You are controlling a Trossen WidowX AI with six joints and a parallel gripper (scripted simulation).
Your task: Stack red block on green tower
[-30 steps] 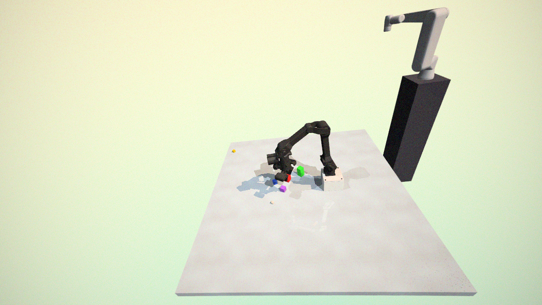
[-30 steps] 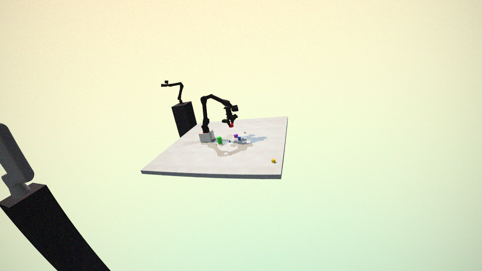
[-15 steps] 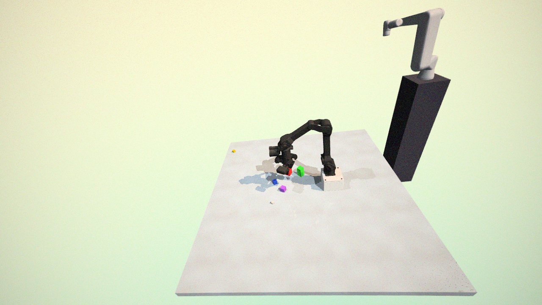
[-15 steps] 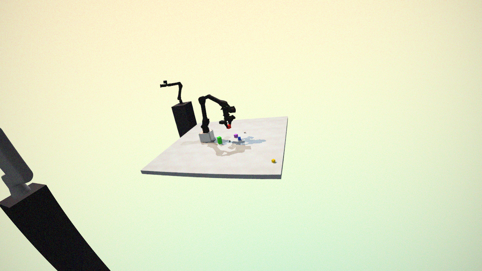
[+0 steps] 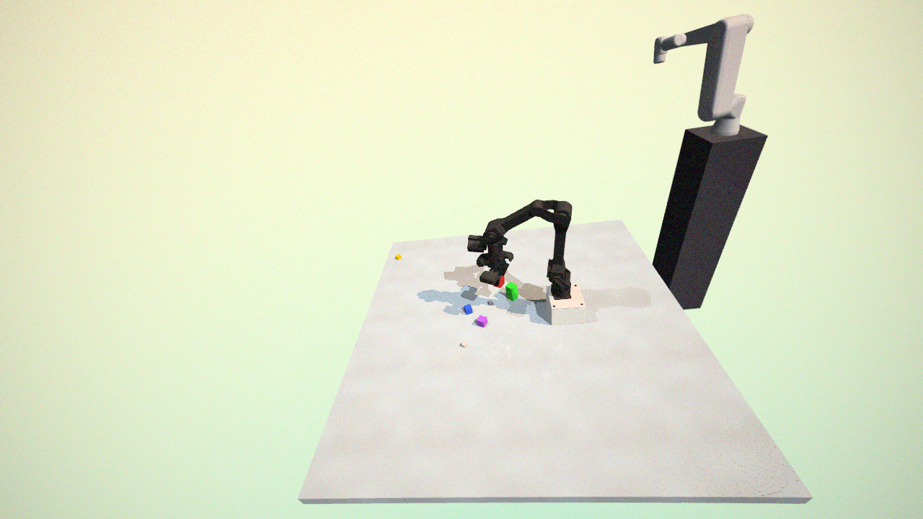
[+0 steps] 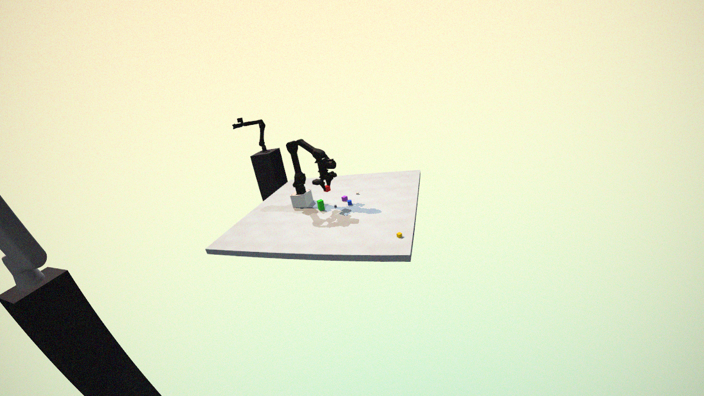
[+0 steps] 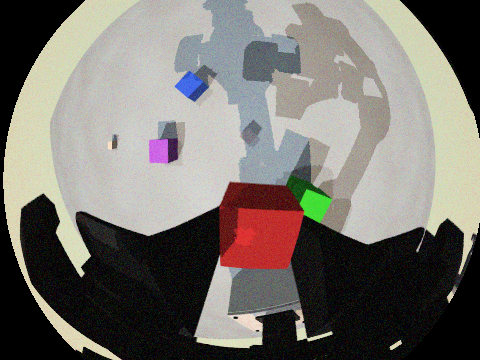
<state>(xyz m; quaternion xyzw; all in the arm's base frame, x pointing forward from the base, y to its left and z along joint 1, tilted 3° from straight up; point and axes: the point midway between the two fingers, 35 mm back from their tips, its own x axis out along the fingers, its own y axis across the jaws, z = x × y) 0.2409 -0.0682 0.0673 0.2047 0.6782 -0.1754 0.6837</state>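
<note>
My gripper (image 5: 499,280) (image 6: 326,187) (image 7: 256,214) is shut on the red block (image 5: 501,282) (image 6: 327,188) (image 7: 265,240), one finger on each side of it. The red block hangs in the air above the table. The green tower (image 5: 511,291) (image 6: 320,204) (image 7: 316,205) stands upright on the table, near the arm's base. In the wrist view it shows just beyond the red block's upper right corner, partly hidden by the block and the right finger. The red block is apart from the tower and higher than its top in the exterior view.
A blue block (image 5: 467,309) (image 6: 349,202) (image 7: 190,85) and a purple block (image 5: 482,321) (image 6: 344,198) (image 7: 159,151) lie near the tower. A small dark cube (image 5: 490,303) (image 6: 335,206) lies closer to it. A small beige cube (image 5: 464,344) (image 7: 111,144) and a yellow block (image 5: 398,256) (image 6: 399,235) lie farther off.
</note>
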